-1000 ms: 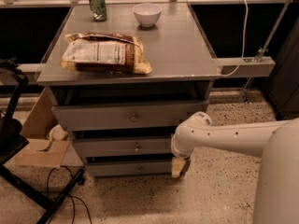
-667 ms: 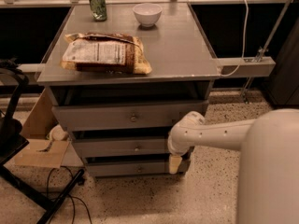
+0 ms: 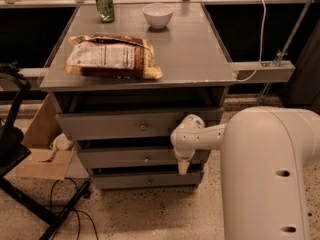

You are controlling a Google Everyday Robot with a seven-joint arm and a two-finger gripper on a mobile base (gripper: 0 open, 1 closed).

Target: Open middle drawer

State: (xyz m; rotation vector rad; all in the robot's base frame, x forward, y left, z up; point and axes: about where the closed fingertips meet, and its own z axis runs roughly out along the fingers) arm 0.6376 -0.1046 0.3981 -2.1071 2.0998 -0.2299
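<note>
The middle drawer [image 3: 125, 158] is a wide gray drawer with a tiny round metal knob [image 3: 147, 158] at its centre. It sits between the taller top drawer [image 3: 115, 126] with a bigger knob and the narrow bottom drawer [image 3: 145, 181]. All three fronts stand slightly out from the cabinet, with dark gaps between them. My gripper [image 3: 183, 167] hangs from a white wrist [image 3: 187, 134] in front of the right end of the middle drawer, to the right of its knob. My large white arm link [image 3: 272, 174] fills the lower right.
On the gray cabinet top [image 3: 200, 54] lie a snack bag [image 3: 112, 57], a white bowl [image 3: 158, 15] and a green can [image 3: 105, 5]. A cardboard box [image 3: 42, 156] and a black stand with cables [image 3: 30, 204] are on the floor at left. A white cable [image 3: 260, 34] hangs at right.
My arm has swung left toward the drawer fronts, and its large link now fills more of the right side. The drawers have not moved.
</note>
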